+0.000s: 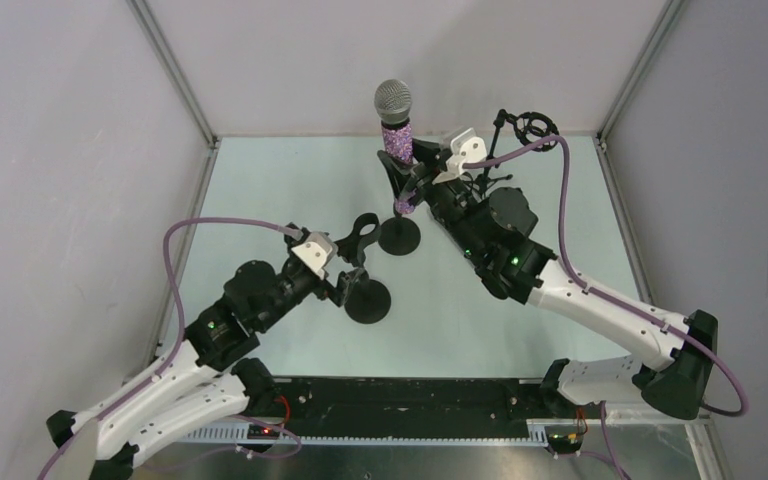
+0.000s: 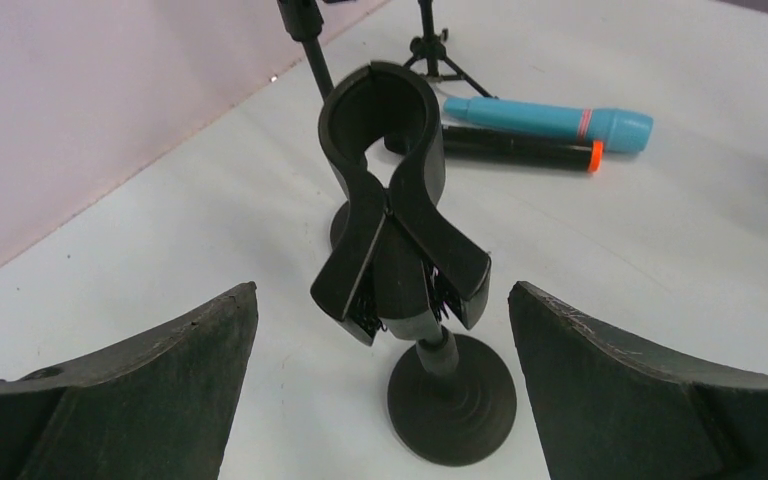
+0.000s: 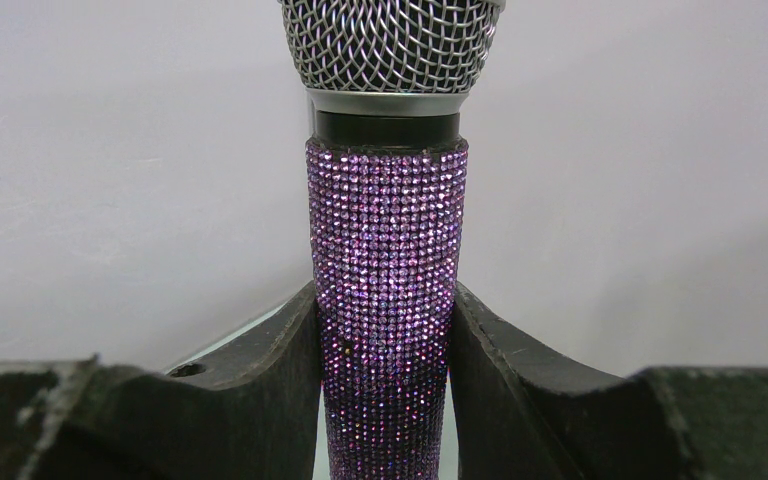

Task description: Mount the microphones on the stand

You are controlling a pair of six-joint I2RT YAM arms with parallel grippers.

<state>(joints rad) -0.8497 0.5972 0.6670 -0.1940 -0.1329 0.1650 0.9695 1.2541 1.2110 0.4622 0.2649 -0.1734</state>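
The purple glittery microphone point(image 1: 395, 135) with a silver mesh head stands upright. My right gripper point(image 1: 425, 172) is shut on its body, and the right wrist view shows both fingers pressed on its sides point(image 3: 385, 310). Its lower end is at the clip of the far round-base stand point(image 1: 400, 237); I cannot tell whether it sits in the clip. My left gripper point(image 1: 348, 278) is open, with its fingers either side of the near stand point(image 2: 390, 190), whose clip is empty. The teal microphone point(image 2: 550, 122) and the black one with an orange end point(image 2: 520, 150) lie side by side on the table beyond it.
A small tripod stand point(image 1: 522, 128) is at the back right; it also shows in the left wrist view point(image 2: 430, 50). The enclosure walls are close on the left, the right and the back. The right arm hides the two lying microphones in the top view.
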